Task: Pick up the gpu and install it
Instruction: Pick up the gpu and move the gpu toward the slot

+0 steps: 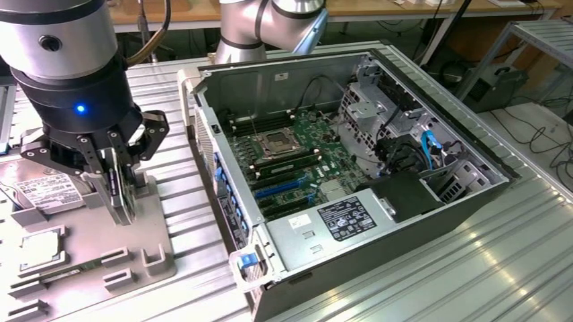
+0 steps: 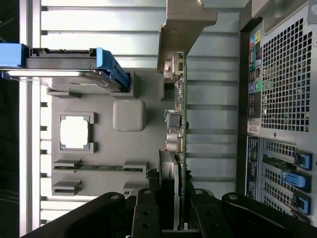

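My gripper [image 1: 123, 196] hangs at the exterior view's left, over the grey parts tray [image 1: 90, 228]. Its fingers are shut on the gpu [image 1: 126, 201], a thin dark card held upright and edge-on. Whether the card's lower edge still touches the tray I cannot tell. In the wrist view the gpu [image 2: 179, 124] runs as a narrow strip of green board and connectors out from between the black fingers of the gripper [image 2: 171, 201]. Its silver metal bracket [image 2: 184, 27] is at the far end. The open computer case [image 1: 474, 201] lies to the exterior view's right, with the motherboard [image 1: 300, 157] and its blue slots exposed.
On the tray lie a silver hard drive [image 2: 64, 67] in a blue caddy, a square processor [image 2: 74, 132] and a narrow green memory stick [image 2: 99, 167]. The case's perforated rear panel [image 2: 282, 79] with blue slot latches stands close beside the card. The table is ribbed metal [image 1: 465, 268].
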